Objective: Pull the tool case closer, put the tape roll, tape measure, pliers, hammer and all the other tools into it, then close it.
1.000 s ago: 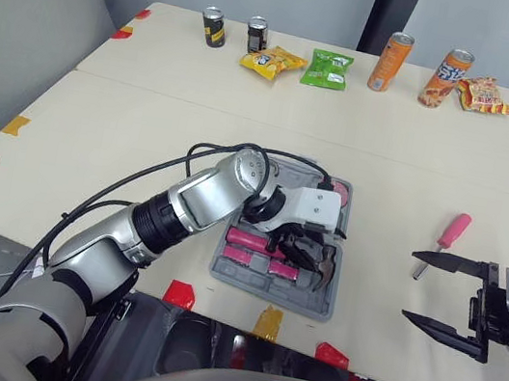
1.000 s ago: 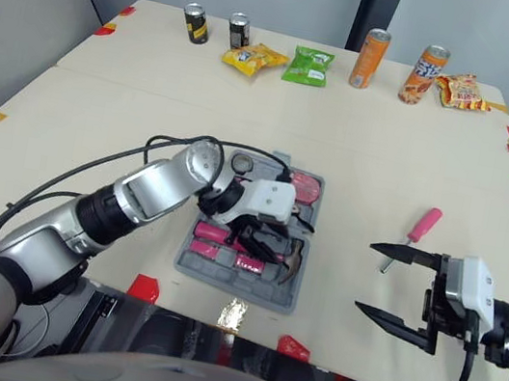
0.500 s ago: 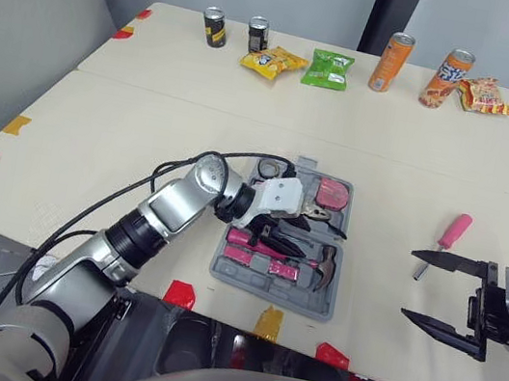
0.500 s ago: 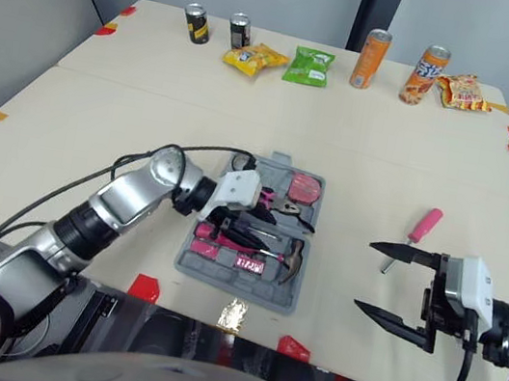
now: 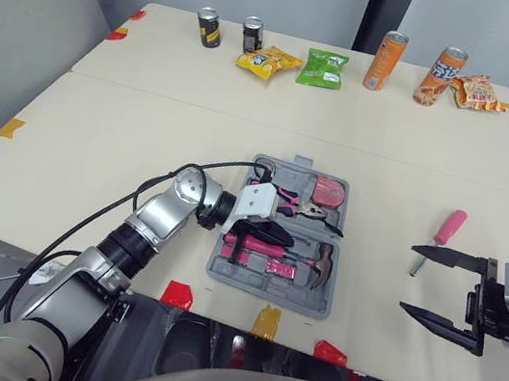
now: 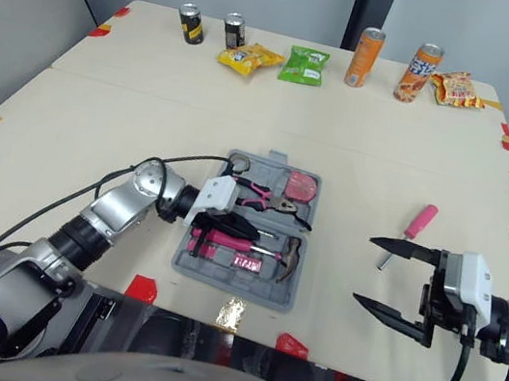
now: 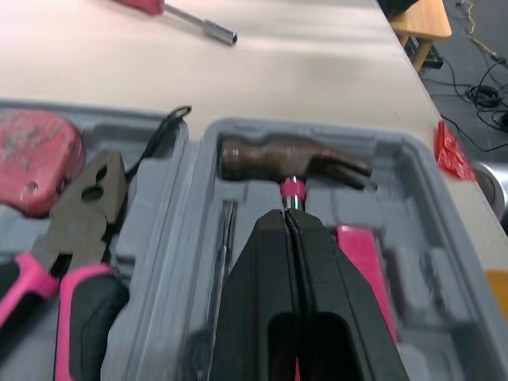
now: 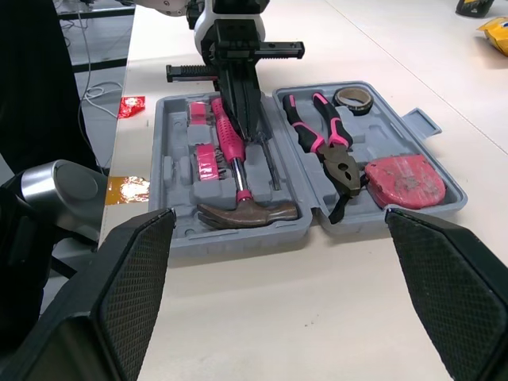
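The left arm (image 5: 166,220) reaches forward with the elbow bent, its forearm angled across toward the robot's right. The left gripper (image 7: 287,221) points that same way, low down, its two black fingers pressed flat together. The right gripper (image 5: 407,277) hangs out at the right side, fingers spread wide and pointing left.

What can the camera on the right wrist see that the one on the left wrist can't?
The right wrist view takes in the whole tool case, the tape roll and the left gripper from outside. The left wrist view, up close, catches the screwdriver lying on the table. Both have the hammer, pliers and tape measure in the case.
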You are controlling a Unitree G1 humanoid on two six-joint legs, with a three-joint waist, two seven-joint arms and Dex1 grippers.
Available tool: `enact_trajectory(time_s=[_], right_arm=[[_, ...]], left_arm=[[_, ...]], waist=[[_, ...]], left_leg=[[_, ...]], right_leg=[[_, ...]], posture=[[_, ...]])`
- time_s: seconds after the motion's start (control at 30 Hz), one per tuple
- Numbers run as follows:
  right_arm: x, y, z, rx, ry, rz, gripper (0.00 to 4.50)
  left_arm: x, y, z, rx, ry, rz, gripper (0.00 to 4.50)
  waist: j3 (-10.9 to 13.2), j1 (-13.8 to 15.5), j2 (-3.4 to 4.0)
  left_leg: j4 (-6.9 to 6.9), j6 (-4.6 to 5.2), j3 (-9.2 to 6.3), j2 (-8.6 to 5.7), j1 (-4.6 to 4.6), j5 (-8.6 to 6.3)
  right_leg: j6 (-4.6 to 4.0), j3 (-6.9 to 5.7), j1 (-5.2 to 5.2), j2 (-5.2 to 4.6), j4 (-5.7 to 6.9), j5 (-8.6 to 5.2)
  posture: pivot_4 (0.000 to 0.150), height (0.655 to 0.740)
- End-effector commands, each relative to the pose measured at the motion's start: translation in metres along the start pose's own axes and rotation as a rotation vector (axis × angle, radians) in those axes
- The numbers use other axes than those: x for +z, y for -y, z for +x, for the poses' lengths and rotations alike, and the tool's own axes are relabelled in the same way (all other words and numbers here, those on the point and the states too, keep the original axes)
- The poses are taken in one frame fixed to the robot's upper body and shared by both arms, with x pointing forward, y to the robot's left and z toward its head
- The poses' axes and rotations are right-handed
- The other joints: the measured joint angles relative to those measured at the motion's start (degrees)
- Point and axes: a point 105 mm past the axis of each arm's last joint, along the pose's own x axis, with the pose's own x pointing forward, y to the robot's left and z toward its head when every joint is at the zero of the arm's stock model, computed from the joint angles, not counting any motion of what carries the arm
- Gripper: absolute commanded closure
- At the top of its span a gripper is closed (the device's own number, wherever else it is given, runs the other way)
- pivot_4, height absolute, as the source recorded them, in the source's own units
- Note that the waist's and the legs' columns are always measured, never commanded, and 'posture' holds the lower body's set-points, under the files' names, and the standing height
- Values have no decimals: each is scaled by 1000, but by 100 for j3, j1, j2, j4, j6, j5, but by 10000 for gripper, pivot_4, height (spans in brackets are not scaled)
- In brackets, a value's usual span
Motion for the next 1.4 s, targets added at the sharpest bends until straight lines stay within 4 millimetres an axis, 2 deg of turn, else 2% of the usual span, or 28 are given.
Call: enact_trajectory(time_s=[0.03,0.17,0.3,0.47,0.53,0.63,0.77,0.9,1.0,1.07,1.13,1.17,1.23,1.4], right_arm=[[7,-1,3,11,19,-25,0],[7,0,4,11,20,-26,0],[7,0,5,12,21,-27,0],[8,1,6,12,22,-26,0],[8,1,6,11,24,-25,0],[8,2,7,-1,42,-13,0],[9,6,9,-53,84,15,0],[7,11,6,-122,108,51,0],[0,19,1,-217,123,90,0],[-6,21,-5,-268,121,107,0],[-11,22,-11,-305,114,119,0],[-16,24,-16,-348,114,131,0],[-26,25,-28,-419,99,159,0],[-49,20,-55,-575,52,208,0]], left_arm=[[-2,0,-6,-11,-33,11,44288],[-15,5,-9,-36,-99,-1,44288],[-42,13,-11,-49,-213,-24,44288],[-52,16,-11,-45,-221,-30,44288],[-51,14,-12,-31,-203,-33,44288],[-27,2,-13,41,-68,-24,44288],[8,-14,-29,157,87,-16,44288],[31,-29,-58,319,192,-38,44288],[37,-32,-103,482,280,-89,44288],[31,-30,-128,576,299,-150,44288],[19,-23,-147,640,259,-165,44288],[10,-16,-163,688,252,-197,44288],[-4,-2,-189,773,254,-252,39211],[-35,30,-224,940,204,-330,22080]], waist=[[0,-8,0],[0,-21,0],[-9,-28,2],[-40,-46,15],[-62,-53,15],[-78,-60,19],[-72,-58,11],[-72,-63,11],[-72,-95,12],[-72,-114,12],[-72,-121,12],[-71,-123,12],[-69,-132,10],[-63,-119,5]], left_leg=[[0,0,0,1,0,0],[0,0,0,2,0,0],[0,1,0,4,1,0],[0,2,1,4,6,0],[0,3,2,4,6,0],[0,4,2,5,6,-1],[0,6,3,6,-1,-1],[0,5,3,7,-4,0],[-2,5,5,8,-2,0],[-8,5,7,9,0,0],[-11,5,6,9,0,0],[-11,5,6,9,0,0],[-12,5,6,8,0,-1],[-20,9,2,6,0,-2]], right_leg=[[0,0,0,0,1,0],[-1,0,-1,-2,0,0],[-1,0,-1,-1,1,-1],[-3,1,1,-4,-10,-2],[-4,2,1,-5,-11,-2],[-4,2,1,-7,-13,-2],[-6,1,-9,-6,-8,-3],[-9,1,-14,-4,-7,-5],[-9,4,-14,-2,-9,-5],[-10,5,-16,0,-11,-5],[-11,4,-16,0,-14,-6],[-11,3,-15,-1,-17,-6],[-10,3,-14,-3,-24,-6],[-10,-6,-14,-11,-35,-6]], posture=[[1500,7400],[1500,7400],[1500,7400],[1500,7400],[1500,7400],[1500,7400],[1500,7400],[1500,7400],[1500,7400],[1500,7400],[1500,7400],[1500,7400],[1500,7400],[1500,7400]])
